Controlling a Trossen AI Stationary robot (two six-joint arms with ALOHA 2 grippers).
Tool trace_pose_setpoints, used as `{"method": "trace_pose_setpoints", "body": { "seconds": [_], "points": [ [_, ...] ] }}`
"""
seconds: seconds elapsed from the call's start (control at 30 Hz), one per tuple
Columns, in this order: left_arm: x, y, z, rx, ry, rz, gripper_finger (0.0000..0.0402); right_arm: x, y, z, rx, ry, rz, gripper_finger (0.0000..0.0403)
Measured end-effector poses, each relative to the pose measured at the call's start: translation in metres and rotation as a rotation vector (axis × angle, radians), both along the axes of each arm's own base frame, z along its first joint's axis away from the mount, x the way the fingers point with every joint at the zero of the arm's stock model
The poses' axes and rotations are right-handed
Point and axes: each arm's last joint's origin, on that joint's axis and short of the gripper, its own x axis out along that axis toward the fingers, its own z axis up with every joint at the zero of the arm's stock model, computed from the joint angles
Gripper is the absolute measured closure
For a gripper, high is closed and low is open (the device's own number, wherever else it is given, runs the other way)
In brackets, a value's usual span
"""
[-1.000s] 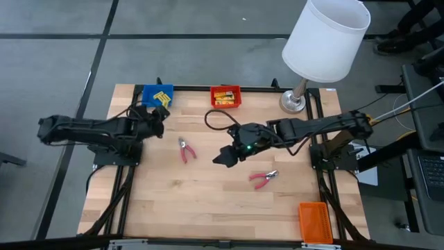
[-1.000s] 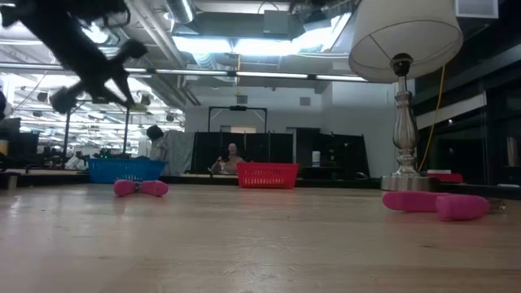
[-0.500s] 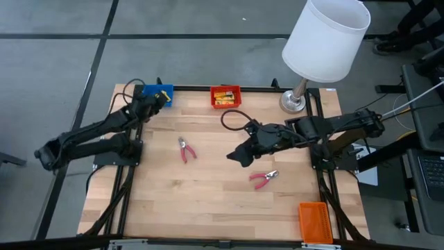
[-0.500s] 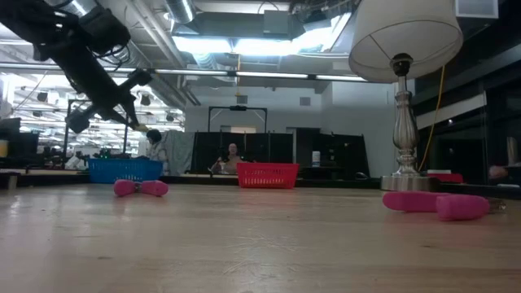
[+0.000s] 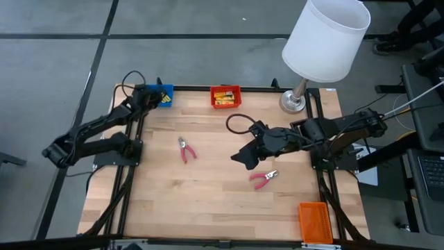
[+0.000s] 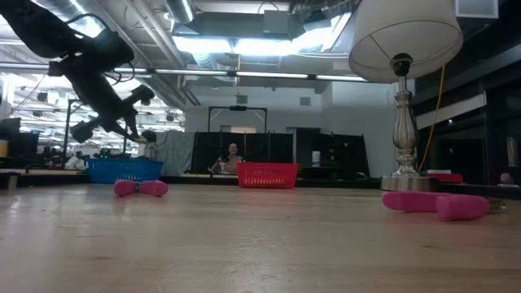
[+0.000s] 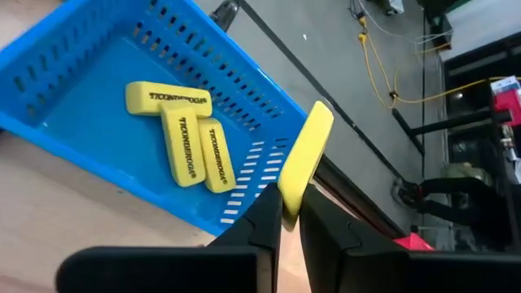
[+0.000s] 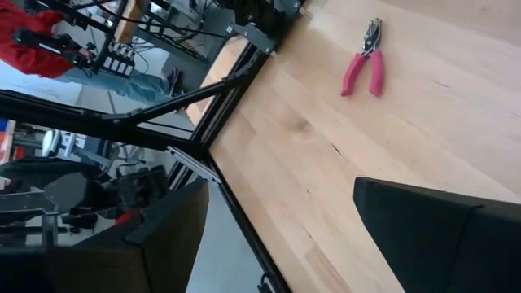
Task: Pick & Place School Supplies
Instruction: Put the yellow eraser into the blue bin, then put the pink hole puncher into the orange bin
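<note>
Pinching a yellow packet between closed jaws, the left gripper hangs above the blue tray, where three more packets lie below those jaws. Bare wooden counter spreads beneath the right gripper, jaws wide and empty, with pink-handled pliers just beside them and another pair well apart.

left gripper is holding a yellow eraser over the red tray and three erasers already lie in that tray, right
Not quite: the tray is blue, not red. The left wrist view shows the left gripper shut on a yellow eraser above the blue tray's rim, with three erasers already lying inside it.
</note>
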Motion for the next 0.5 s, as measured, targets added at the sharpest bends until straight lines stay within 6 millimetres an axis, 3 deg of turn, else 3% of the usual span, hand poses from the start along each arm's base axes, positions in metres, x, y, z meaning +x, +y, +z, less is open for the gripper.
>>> {"method": "trace_pose_setpoints", "body": {
  "seconds": [0.5],
  "points": [
    [0.007,0.012,0.008,0.151,0.016,-0.041,0.029,-0.023,-0.002,0.012,-0.021,-0.004,-0.058,0.0091]
  ]
}}
